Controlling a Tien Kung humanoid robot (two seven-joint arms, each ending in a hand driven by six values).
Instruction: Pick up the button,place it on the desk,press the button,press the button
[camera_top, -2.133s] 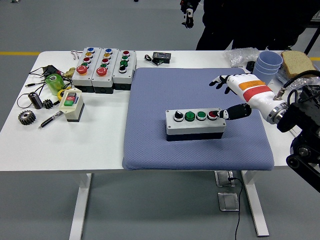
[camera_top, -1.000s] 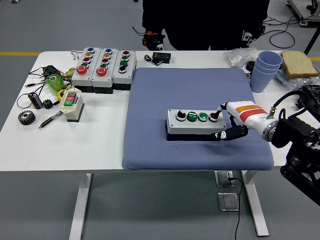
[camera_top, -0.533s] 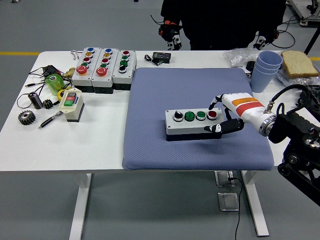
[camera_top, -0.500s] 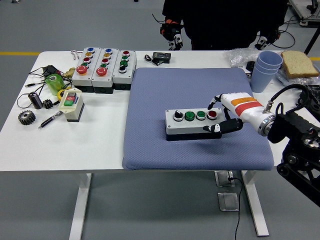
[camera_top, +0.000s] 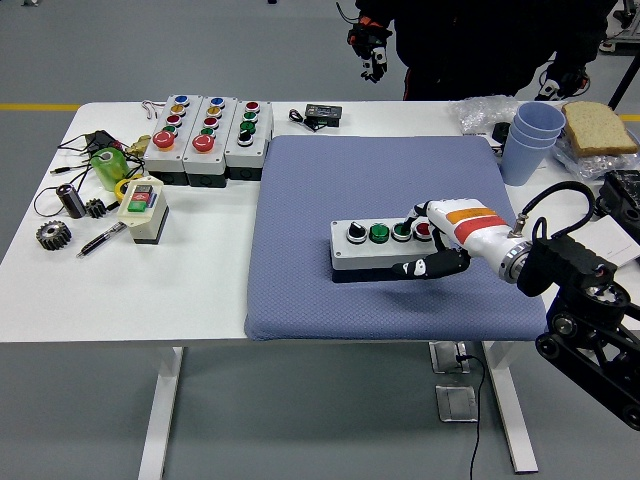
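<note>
The 4-button control box (camera_top: 388, 250) is seen lying on the blue-grey mat (camera_top: 300, 200), its long axis running left to right, with 1 black-and-white selector, 2 green buttons and 1 red button (camera_top: 423, 232) in a row from left to right. The right hand (camera_top: 428, 240) is placed at the box's right end, nothing being grasped: its fingers (camera_top: 412, 214) are extended over the top toward the right-hand green button (camera_top: 401, 232), while the thumb (camera_top: 420, 268) is laid along the front face. Whether a fingertip is touching a button cannot be told. The next press is judged to need only a small shift along the row. The left hand is not seen.
</note>
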